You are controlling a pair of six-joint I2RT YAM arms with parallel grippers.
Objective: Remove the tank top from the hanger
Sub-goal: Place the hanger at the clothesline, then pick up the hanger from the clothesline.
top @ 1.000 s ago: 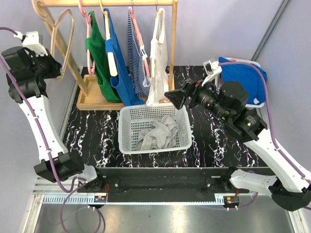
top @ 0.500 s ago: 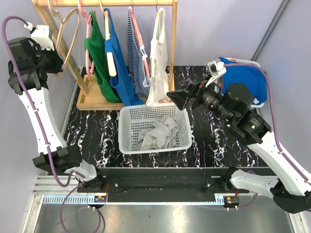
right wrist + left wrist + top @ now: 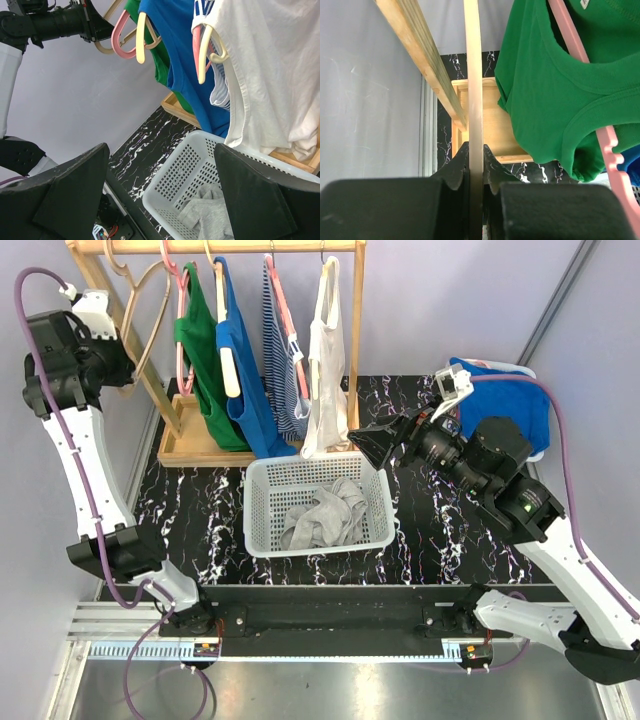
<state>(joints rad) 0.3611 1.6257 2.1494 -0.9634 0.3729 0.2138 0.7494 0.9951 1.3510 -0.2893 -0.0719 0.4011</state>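
Note:
Four tank tops hang from the wooden rack: green [image 3: 205, 360], blue [image 3: 245, 375], striped [image 3: 285, 360] and white [image 3: 325, 375], each on its own hanger. My left gripper [image 3: 118, 362] is raised at the rack's left end, shut on a bare beige hanger [image 3: 143, 305]. The left wrist view has that hanger's bar [image 3: 472, 75] pinched in my left gripper [image 3: 476, 155], with the green top [image 3: 555, 75] on a pink hanger just to its right. My right gripper [image 3: 372, 445] hovers open and holds nothing, beside the white top's hem [image 3: 270, 65] and above the basket's right rim.
A white mesh basket [image 3: 320, 547] below the rack holds a grey garment [image 3: 325, 515]. The rack stands in a wooden base tray [image 3: 188, 448]. Blue cloth [image 3: 500, 405] lies in a bin at the back right. The slanted rack leg [image 3: 420, 55] is close to my left fingers.
My left arm has shifted only slightly to the right, still holding the bare hanger. My right gripper drifted slightly right, still open.

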